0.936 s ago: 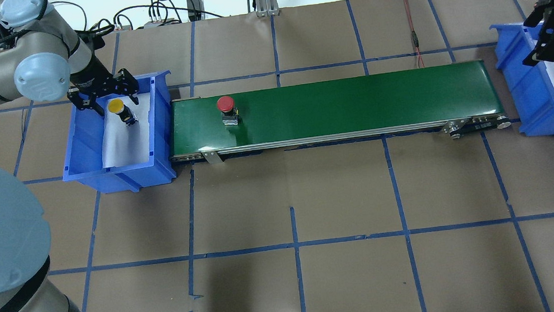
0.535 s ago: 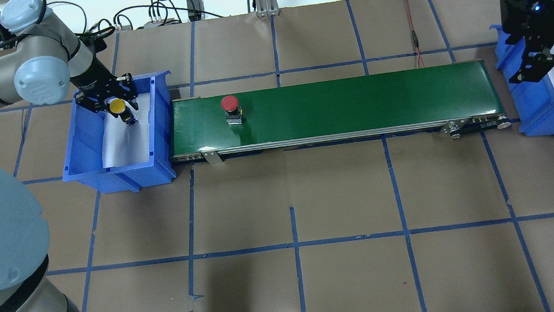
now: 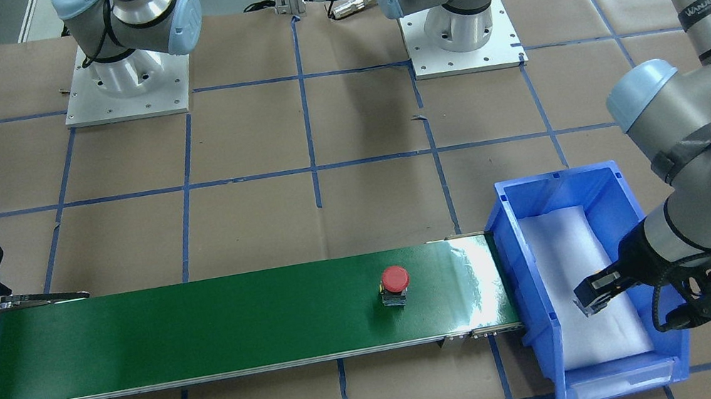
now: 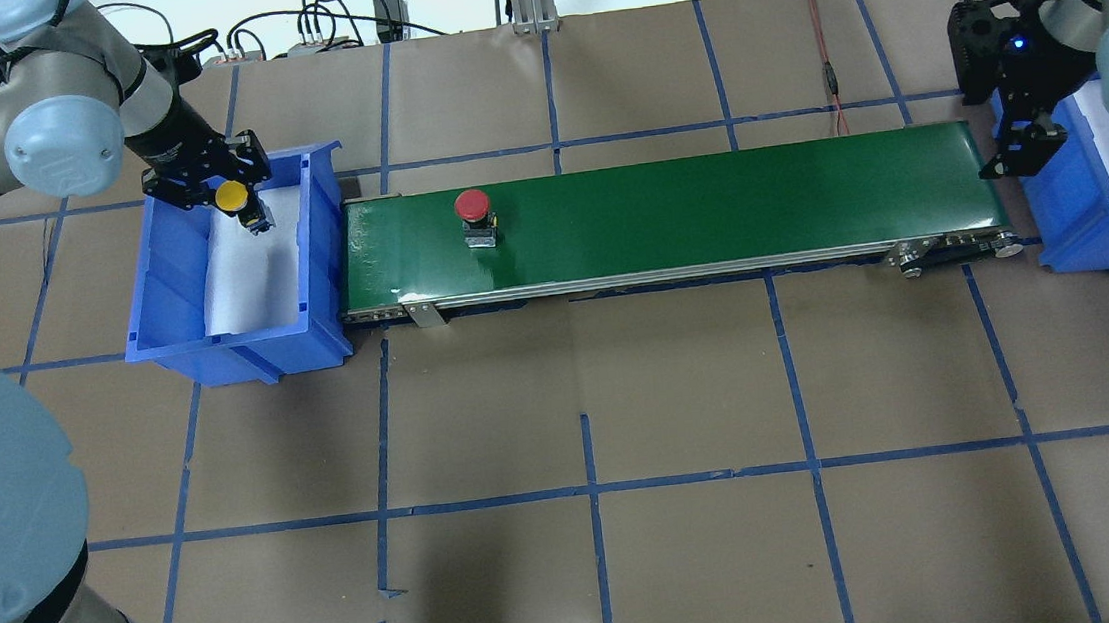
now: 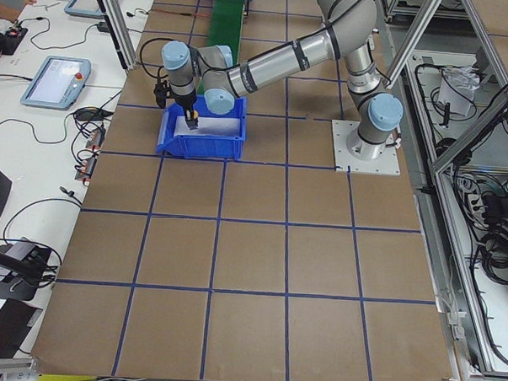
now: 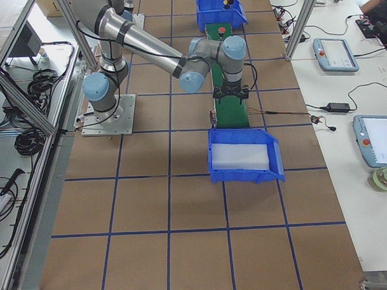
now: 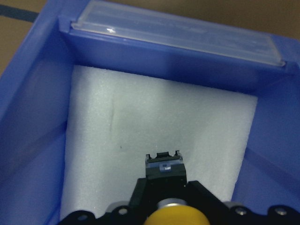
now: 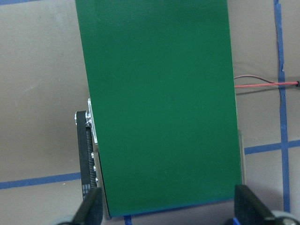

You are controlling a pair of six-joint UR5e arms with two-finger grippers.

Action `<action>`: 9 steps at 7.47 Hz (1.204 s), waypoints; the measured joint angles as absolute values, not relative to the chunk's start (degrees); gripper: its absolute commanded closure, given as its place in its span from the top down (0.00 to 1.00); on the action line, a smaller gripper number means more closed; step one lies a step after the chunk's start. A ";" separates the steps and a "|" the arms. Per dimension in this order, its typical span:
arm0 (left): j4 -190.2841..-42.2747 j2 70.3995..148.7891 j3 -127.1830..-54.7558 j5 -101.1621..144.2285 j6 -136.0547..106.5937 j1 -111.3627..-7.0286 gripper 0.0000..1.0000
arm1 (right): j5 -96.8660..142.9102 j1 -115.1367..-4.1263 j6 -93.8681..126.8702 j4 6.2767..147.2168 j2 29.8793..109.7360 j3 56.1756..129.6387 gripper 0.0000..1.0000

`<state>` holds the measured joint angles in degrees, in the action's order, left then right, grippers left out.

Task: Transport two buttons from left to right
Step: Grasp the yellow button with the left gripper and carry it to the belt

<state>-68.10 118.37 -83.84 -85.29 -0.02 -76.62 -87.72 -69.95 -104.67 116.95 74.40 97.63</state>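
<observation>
The yellow button (image 4: 230, 195) is held in my left gripper (image 4: 220, 186), which is shut on it just above the white foam in the left blue bin (image 4: 173, 285). In the left wrist view the button's black body (image 7: 164, 169) hangs over the foam and its yellow cap is at the bottom edge. The red button (image 4: 473, 204) stands upright on the green conveyor belt (image 4: 706, 208), near its left end; it also shows in the front-facing view (image 3: 395, 279). My right gripper (image 4: 1022, 148) is open and empty over the belt's right end, its fingers (image 8: 91, 206) spread wide.
The right blue bin (image 4: 1090, 239) with white foam stands just past the belt's right end. A red wire (image 4: 825, 57) lies behind the belt. Cables and a metal post sit along the table's far edge.
My left gripper closed on the yellow button and raised it slightly. The red button moved right along the belt. My right arm swung from over the right bin to the belt's right end.
</observation>
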 measured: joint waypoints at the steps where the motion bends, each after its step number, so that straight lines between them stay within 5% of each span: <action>1: -69.92 116.66 -83.56 -85.40 -1.30 -76.79 0.36 | -88.23 -70.84 -104.98 116.93 73.64 97.51 1.00; 5: -77.66 108.78 -83.49 -85.04 -17.40 -80.39 0.36 | -88.27 -71.28 -105.36 116.82 72.55 97.40 1.00; 9: -77.68 109.14 -83.10 -84.61 -50.44 -89.65 0.36 | -88.38 -71.36 -108.59 119.91 72.55 98.01 1.00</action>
